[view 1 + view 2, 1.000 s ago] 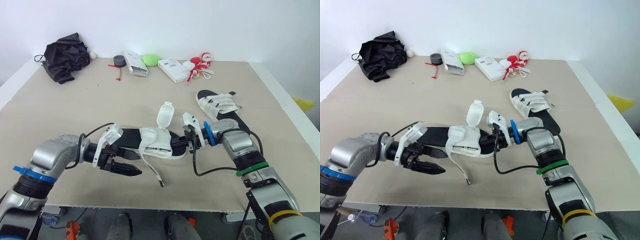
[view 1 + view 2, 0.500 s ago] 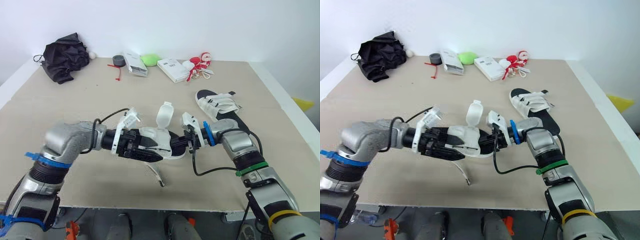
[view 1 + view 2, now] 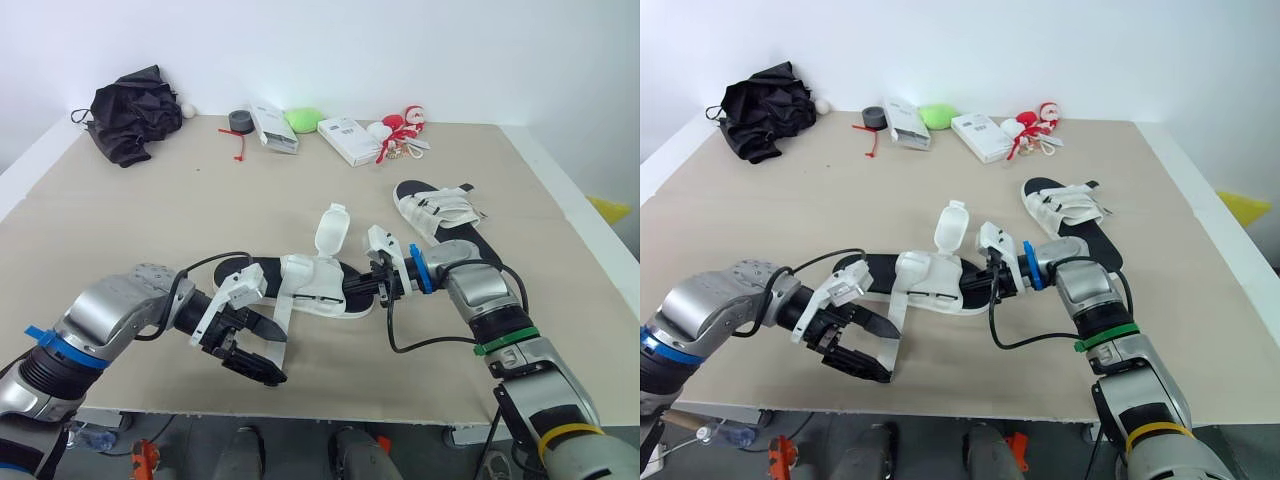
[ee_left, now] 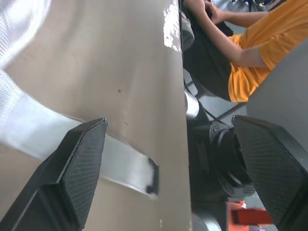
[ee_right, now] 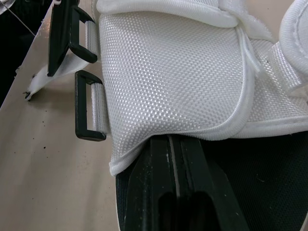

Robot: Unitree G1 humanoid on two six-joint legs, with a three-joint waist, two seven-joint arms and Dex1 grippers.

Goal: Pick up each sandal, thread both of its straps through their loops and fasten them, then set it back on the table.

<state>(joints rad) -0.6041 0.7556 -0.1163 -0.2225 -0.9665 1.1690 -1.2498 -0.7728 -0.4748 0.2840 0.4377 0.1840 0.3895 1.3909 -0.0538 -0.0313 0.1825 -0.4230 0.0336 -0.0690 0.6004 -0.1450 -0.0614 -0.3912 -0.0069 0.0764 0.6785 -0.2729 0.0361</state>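
Well, at the far left of the table (image 3: 150, 230) a heap of black cloth (image 3: 128, 108) lies well away from the work. Nearer the front edge, the left gripper (image 3: 262, 350) is wide open and has hold of nothing. The loose white strap (image 4: 125, 166) runs across the gap between its fingers (image 4: 79, 163), flat on the tabletop.

That strap hangs from the sandal (image 3: 315, 285), which lies in the middle with its other flap standing up. Two black loops (image 5: 89, 113) sit on its side, both unthreaded. The right gripper (image 3: 384, 284) looks shut, lying on the black sole with its tips under the white upper. Further right a second sandal (image 3: 437, 213) rests on the table, its straps apparently done up.

The likely trouble is the pinch. The strap is flat and limp, so fingers closing at an angle could push it aside or catch only its tip. A tug on it could also twist the sandal off the shut fingers tucked under the upper.

From the head camera the left gripper covers the strap's end. I cannot tell whether a finger touches the strap. The right fingertips are buried under the white upper. A person in orange (image 4: 255, 53) beyond the table edge is cut off.
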